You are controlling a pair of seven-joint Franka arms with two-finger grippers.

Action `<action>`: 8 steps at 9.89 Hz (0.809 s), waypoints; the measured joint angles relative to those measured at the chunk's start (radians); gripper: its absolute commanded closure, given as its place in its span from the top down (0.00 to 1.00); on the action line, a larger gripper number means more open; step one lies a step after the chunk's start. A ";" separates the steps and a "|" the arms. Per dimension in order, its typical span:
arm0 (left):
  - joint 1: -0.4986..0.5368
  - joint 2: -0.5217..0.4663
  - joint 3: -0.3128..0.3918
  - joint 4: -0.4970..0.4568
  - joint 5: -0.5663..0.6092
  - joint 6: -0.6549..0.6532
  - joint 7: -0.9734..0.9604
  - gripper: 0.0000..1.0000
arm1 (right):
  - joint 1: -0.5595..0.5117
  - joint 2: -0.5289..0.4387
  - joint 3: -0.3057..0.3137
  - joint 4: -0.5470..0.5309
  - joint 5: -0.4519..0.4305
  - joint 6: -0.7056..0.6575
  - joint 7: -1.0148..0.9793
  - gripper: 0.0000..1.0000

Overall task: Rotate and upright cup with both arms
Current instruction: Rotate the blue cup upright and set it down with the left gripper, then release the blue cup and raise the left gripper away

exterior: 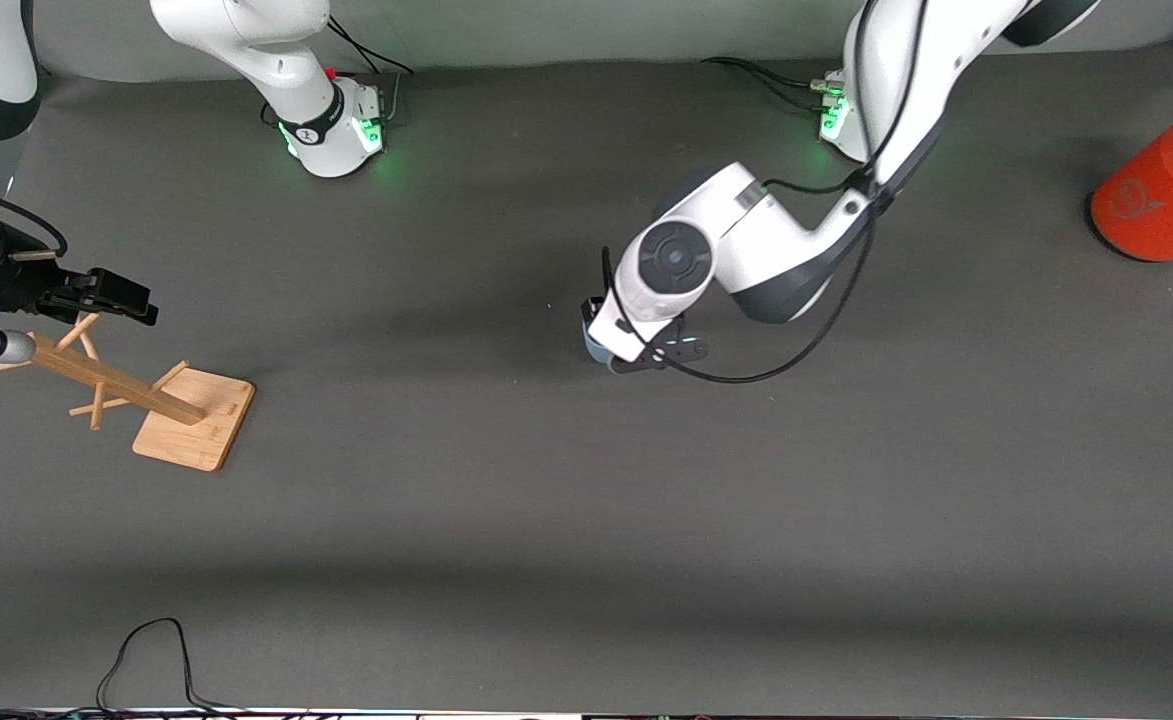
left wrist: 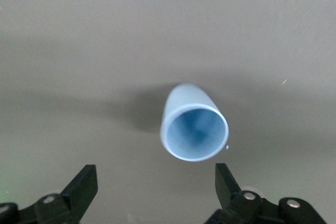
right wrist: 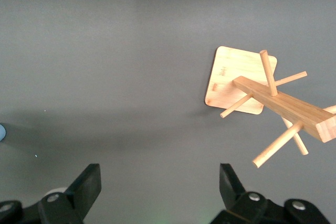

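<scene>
Cup (left wrist: 194, 129) stood upright mid-frame under the left gripper (left wrist: 152, 190), jaws wide; right gripper (right wrist: 157, 190), frame-left, waited, jaws wide.

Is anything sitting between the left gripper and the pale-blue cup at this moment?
Nothing visible does. The left gripper hangs open directly over the cup, which stands upright on the bare grey mat, mouth up, untouched by either finger. The wooden peg rack and orange cylinder stand far off toward the table's ends.
</scene>
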 measured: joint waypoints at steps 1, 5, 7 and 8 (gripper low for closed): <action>0.029 -0.037 0.012 0.023 0.043 -0.037 0.012 1.00 | 0.001 0.003 0.000 0.002 0.000 0.005 0.000 1.00; 0.274 -0.163 0.022 0.071 0.116 -0.222 0.218 1.00 | 0.002 0.007 0.001 0.013 -0.001 0.007 0.000 1.00; 0.382 -0.211 0.020 0.071 0.113 -0.280 0.338 1.00 | 0.002 0.008 0.001 0.013 -0.002 0.007 0.000 1.00; 0.413 -0.227 0.020 0.070 0.113 -0.308 0.388 1.00 | 0.002 0.008 0.001 0.013 -0.002 0.007 0.000 1.00</action>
